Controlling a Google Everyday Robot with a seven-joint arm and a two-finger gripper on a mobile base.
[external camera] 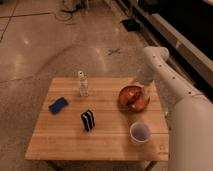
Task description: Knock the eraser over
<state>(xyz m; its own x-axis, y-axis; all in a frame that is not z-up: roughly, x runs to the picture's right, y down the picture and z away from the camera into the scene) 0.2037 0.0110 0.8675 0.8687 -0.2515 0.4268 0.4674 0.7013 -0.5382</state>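
Note:
The eraser [88,120], a small black block with white stripes, stands upright near the middle of the wooden table [60,142]. The white arm comes in from the right and bends down over the table's far right side. The gripper [146,93] hangs at the right edge of a brown bowl [133,98], well to the right of the eraser and apart from it.
A clear plastic bottle [83,84] stands at the back centre. A flat blue object [58,105] lies at the left. A white cup [140,133] stands at the front right, close to the arm. Floor surrounds the table; dark shelving runs along the right.

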